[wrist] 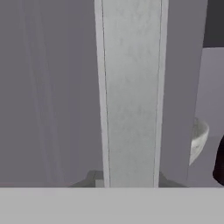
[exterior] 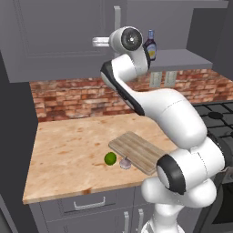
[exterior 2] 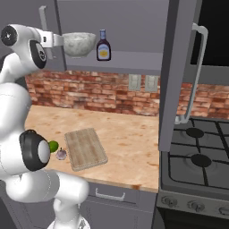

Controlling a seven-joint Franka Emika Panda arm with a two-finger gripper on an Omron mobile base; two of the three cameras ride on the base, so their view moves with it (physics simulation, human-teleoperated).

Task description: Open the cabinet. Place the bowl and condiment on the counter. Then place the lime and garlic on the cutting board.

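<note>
Your hand [wrist: 130, 183] is clamped shut on the left door's silver handle [wrist: 131, 92] to swing the cabinet [exterior 2: 112, 27] wider, with the bowl [exterior 2: 78, 44] and condiment [exterior 2: 103, 46] on its shelf, lime [exterior: 110, 158] and garlic [exterior: 125, 163] on the desk [exterior: 68, 150] beside the cutting board [exterior: 139, 151].

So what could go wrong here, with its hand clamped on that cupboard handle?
The hand pinches only the slim door handle, so it might slip off when it pulls. The stone bowl sits at the shelf's front, close beside the hand, with the condiment bottle next to it. A careless swing could knock either one down onto the counter.
</note>
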